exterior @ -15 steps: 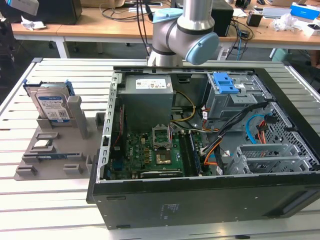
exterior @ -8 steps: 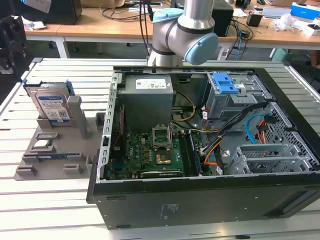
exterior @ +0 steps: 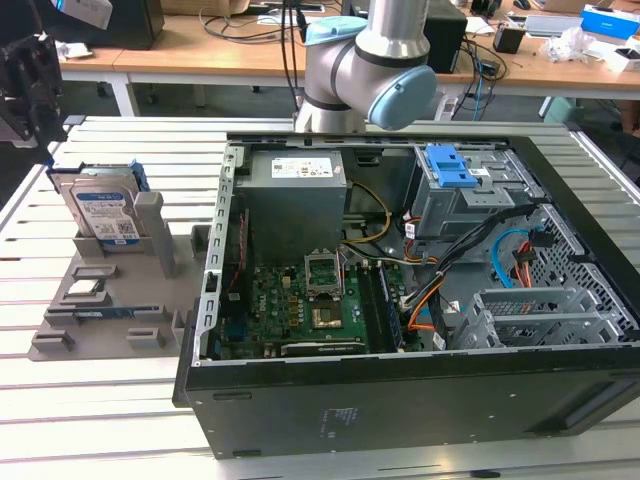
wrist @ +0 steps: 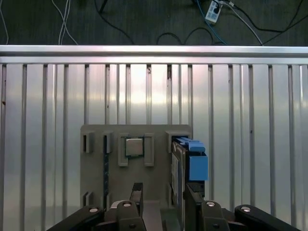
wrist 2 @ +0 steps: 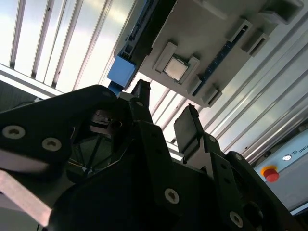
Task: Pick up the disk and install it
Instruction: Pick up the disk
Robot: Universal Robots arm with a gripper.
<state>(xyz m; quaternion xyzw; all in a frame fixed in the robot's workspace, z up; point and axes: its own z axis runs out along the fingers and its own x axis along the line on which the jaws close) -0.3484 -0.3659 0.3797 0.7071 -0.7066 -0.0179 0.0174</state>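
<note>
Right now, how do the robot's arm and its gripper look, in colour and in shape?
The arm is a thick round tube of silver-grey metal, with light blue caps at its joints. The gripper is black: two flat fingers on jointed bars, fastened with round silver screws.

At the exterior view's left, the rectangular silver-metal disk (exterior: 103, 210) stands upright in a slot of the grey plastic holder tray (exterior: 110, 310), on the slatted metal table (exterior: 90, 420). The open black metal computer case (exterior: 400, 400) lies just beside the tray, filling centre and right.
</note>
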